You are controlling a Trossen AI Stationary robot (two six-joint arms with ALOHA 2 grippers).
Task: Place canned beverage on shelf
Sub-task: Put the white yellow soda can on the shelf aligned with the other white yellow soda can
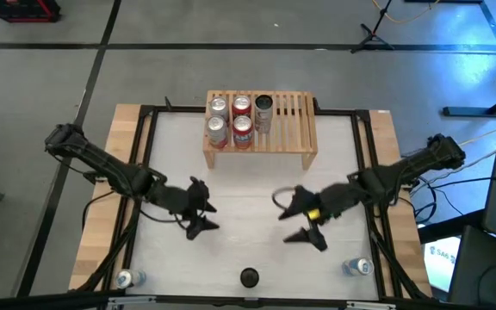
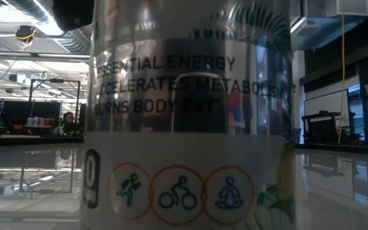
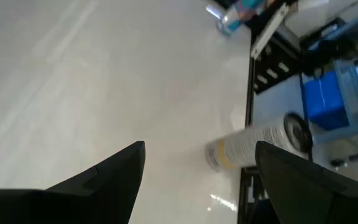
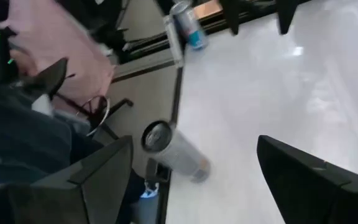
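Claws hung spread and empty mid-table: left claw (image 1: 203, 217), right claw (image 1: 302, 222), likely poised to fetch. Shelf (image 1: 293, 129) at the far edge held five cans, leaving room. Next can (image 1: 249, 277) stood upright at the near edge.

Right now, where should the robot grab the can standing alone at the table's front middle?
Probably around its round side, about halfway up, coming level from the shelf side: the can stands upright, top up, close to the table's front edge.
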